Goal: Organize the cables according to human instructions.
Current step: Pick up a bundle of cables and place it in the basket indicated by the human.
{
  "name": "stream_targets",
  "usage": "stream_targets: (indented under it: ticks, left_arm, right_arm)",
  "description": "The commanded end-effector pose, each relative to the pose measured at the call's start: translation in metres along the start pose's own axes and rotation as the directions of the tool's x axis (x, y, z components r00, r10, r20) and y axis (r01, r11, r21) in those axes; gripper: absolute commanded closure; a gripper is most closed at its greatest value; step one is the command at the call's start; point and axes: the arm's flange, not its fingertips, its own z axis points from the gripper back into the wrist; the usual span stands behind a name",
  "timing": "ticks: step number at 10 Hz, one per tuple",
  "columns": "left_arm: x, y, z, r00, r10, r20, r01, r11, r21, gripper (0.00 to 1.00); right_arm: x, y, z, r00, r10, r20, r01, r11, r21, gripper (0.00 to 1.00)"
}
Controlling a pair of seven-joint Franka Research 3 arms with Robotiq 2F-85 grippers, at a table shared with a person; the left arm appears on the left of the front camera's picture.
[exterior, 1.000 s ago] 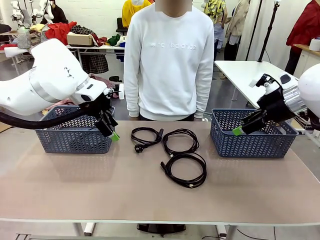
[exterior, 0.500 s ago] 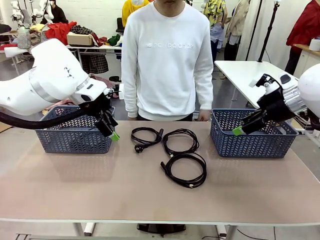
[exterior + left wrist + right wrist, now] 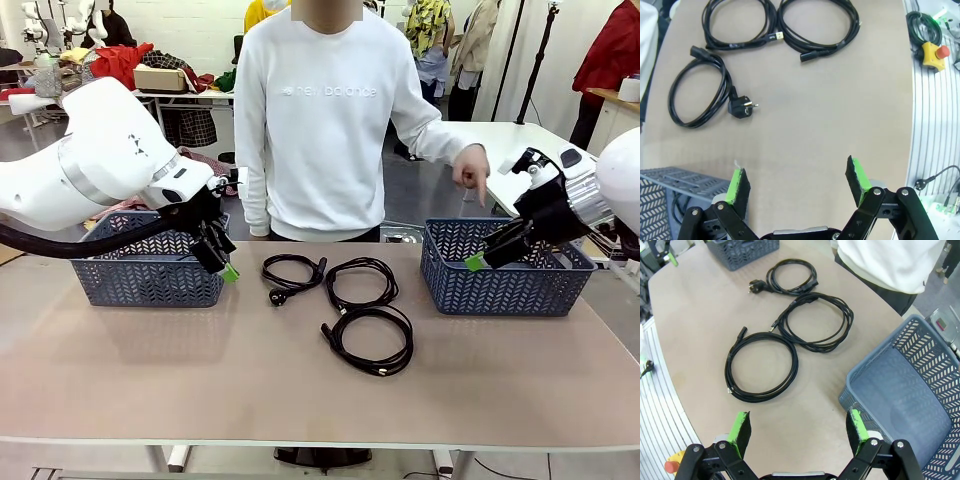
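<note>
Three coiled black cables lie mid-table: one with a chunky plug [image 3: 276,296], a middle one [image 3: 362,262], and a nearer one [image 3: 405,345]. My left gripper [image 3: 222,258] hangs open in front of the left basket [image 3: 150,280], left of the cables. The left wrist view has its fingers [image 3: 737,185] spread above bare table, with the plug cable [image 3: 740,106] and two other coils [image 3: 740,44] [image 3: 825,46] beyond. My right gripper [image 3: 485,255] is open in front of the right basket [image 3: 505,290]. Its wrist view shows the coils [image 3: 756,286] [image 3: 847,320] [image 3: 794,365].
A person in a white sweatshirt stands at the far side, one hand [image 3: 470,170] pointing down above the right basket [image 3: 875,357]. A yellow stop button [image 3: 931,51] sits on the rail beside the table edge. Bare tabletop lies in front of the cables.
The person's arm has come up from their side, and the hand now points down over the right basket. Both arms and the cables have stayed still.
</note>
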Motion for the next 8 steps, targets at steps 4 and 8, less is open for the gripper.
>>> stream_targets:
  ticks: [4,8]
  left_arm:
    - [0.0004,0.0012,0.0012,1.0,0.001,0.001,-0.001,1.0,-0.003,0.0]
    - [0.0004,0.0012,0.0012,1.0,0.001,0.001,-0.001,1.0,-0.003,0.0]
  right_arm:
    - [-0.0004,-0.0036,-0.0016,1.0,0.011,0.017,-0.012,1.0,0.015,0.0]
    - [-0.0004,-0.0036,-0.0016,1.0,0.011,0.017,-0.012,1.0,0.015,0.0]
